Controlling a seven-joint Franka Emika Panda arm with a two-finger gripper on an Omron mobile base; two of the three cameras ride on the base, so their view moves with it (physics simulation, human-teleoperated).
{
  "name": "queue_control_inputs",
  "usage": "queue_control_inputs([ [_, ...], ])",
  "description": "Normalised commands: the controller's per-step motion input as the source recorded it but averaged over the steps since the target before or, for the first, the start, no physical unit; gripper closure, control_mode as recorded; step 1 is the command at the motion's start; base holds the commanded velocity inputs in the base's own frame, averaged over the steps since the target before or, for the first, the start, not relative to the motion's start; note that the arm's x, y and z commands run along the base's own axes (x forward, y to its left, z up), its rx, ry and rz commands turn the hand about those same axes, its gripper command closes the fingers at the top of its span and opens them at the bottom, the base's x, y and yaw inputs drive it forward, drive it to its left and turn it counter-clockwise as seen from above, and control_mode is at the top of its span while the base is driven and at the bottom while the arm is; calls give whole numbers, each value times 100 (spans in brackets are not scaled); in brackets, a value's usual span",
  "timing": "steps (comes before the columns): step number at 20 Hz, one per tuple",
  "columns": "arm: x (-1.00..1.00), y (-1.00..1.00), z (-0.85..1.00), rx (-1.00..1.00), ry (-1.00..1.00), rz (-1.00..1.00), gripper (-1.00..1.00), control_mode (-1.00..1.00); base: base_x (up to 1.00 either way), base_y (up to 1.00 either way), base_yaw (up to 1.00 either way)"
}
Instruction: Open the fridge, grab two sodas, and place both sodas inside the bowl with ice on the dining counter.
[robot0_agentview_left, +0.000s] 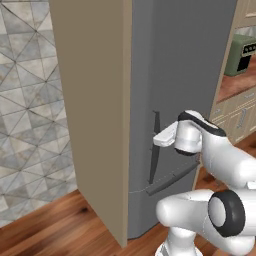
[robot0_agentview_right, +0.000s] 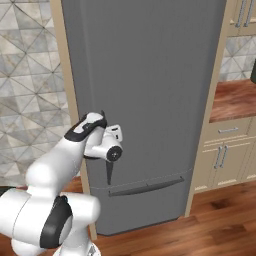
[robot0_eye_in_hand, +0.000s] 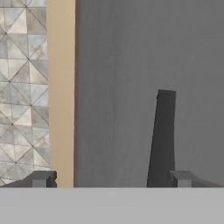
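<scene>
The tall grey fridge (robot0_agentview_left: 185, 75) (robot0_agentview_right: 150, 75) (robot0_eye_in_hand: 118, 87) stands with its doors shut, a beige side frame (robot0_eye_in_hand: 60, 96) along its left. My gripper (robot0_agentview_left: 157, 140) (robot0_agentview_right: 116, 133) (robot0_eye_in_hand: 111, 179) is open, close in front of the upper door. Its dark vertical handle (robot0_agentview_left: 155, 162) (robot0_agentview_right: 108, 176) (robot0_eye_in_hand: 162, 135) lies just inside the right fingertip (robot0_eye_in_hand: 181, 178), and nothing is gripped. The sodas are hidden behind the door. Both the bowl and the dining counter are out of view.
A horizontal dark handle (robot0_agentview_left: 172, 180) (robot0_agentview_right: 145, 187) runs across the lower drawer. A tiled wall (robot0_agentview_left: 30, 115) (robot0_agentview_right: 30, 90) stands left of the fridge. To its right is the wall counter (robot0_agentview_right: 232, 100) with cream cabinets and a green appliance. Wood floor (robot0_agentview_right: 220, 225) lies below.
</scene>
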Motion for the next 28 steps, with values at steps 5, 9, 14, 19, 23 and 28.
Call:
queue_control_inputs([
  [5, 27, -15, -16, 0, 0, -4, -100, -100, 0, 0, 0],
  [9, 26, -7, -17, 0, 0, -3, -100, -100, 0, 0, 0],
  [14, 28, 0, -21, 0, 0, 0, -100, -100, 0, 0, 0],
  [19, 36, 0, -22, 0, 0, 2, -100, -100, 0, 0, 0],
  [23, 32, 0, -19, 0, 0, 3, -100, -100, 0, 0, 0],
  [28, 23, 2, -22, 0, 0, 1, 100, -100, 0, 0, 0],
])
